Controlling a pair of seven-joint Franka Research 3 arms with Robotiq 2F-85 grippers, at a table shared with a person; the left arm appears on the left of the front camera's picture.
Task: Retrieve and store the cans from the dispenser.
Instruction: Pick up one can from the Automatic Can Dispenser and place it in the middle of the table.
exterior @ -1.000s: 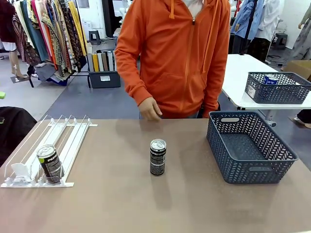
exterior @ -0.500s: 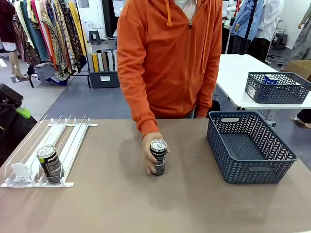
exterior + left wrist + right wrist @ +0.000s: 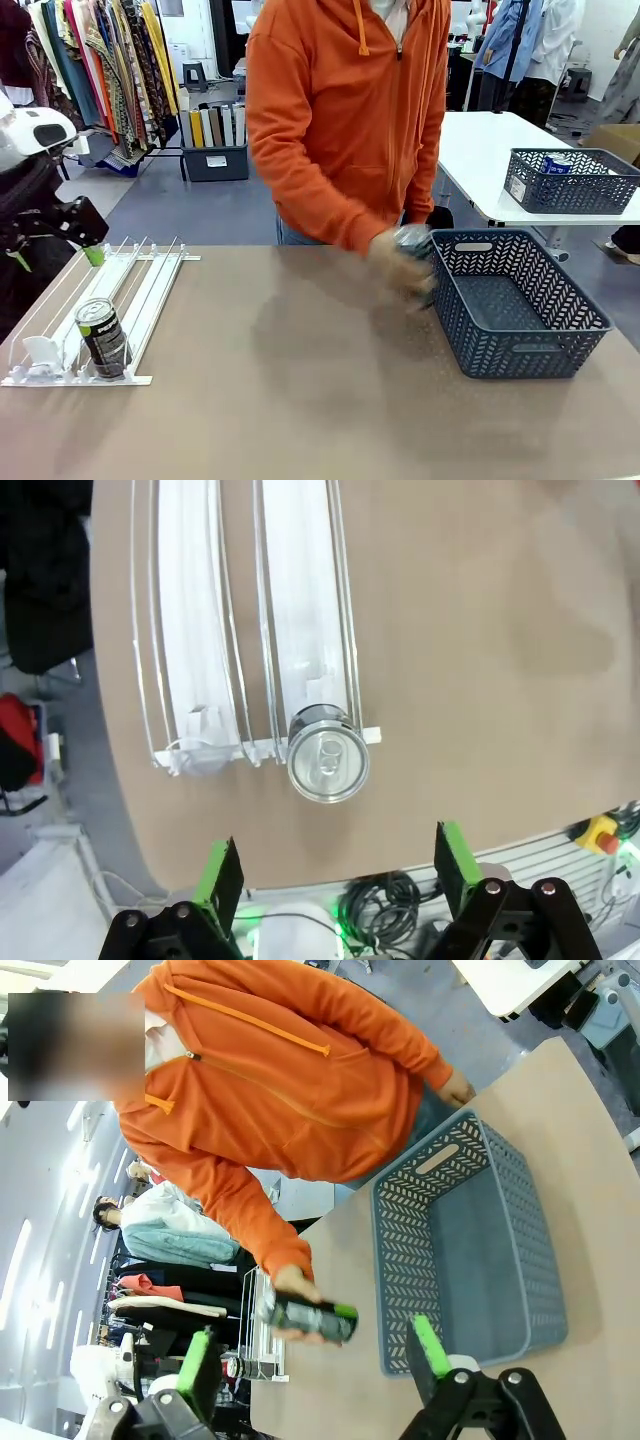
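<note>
**A:** Biggest things first?

**B:** The brown desk (image 3: 250,420), with a person in an orange hoodie (image 3: 340,120) at its far side. On its right part stands a dark grey mesh basket (image 3: 470,320). On its left lies the dispenser (image 3: 150,290), white tabs at the near end.

**A:** The robot's hands?

**B:** The left hand (image 3: 335,875) hangs above the dispenser, jaws spread wide and holding nothing. The right hand (image 3: 312,1355) is just as wide and also empty.

**A:** And the cans?

**B:** A dark can (image 3: 103,338) stands upright at the near end of a lane. The front view gives its side, while the left wrist view looks straight down on its silver top, against the end stop. The person's hand (image 3: 285,1285) grips a second can (image 3: 310,1318). From the front both are a blur at the basket's left wall. The right wrist view shows them sharp, the can dark and upright, near the basket.
</note>
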